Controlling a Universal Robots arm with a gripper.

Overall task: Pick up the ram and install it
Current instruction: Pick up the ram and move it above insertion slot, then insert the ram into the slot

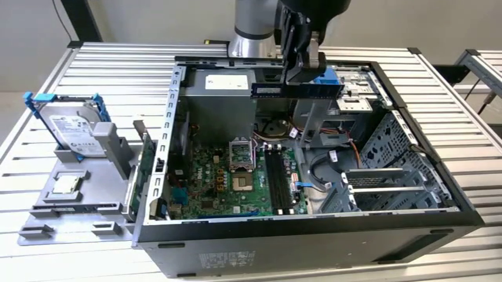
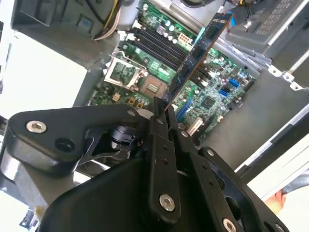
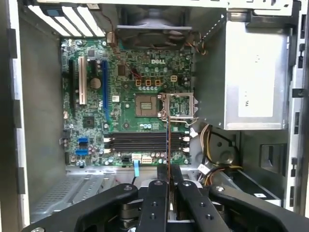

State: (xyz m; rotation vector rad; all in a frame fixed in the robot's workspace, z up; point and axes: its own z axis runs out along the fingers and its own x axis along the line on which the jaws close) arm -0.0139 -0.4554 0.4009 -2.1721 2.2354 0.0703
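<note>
Gripper is clenched on the ram, pinching the stick from above so its lower long edge stays free, probably to meet a slot. The ram hangs in the air over the open computer case, well apart from the motherboard. In the first wrist view it shows edge-on, apparently lying across the black memory slots rather than along them, so it looks neither aligned nor seated yet.
</note>
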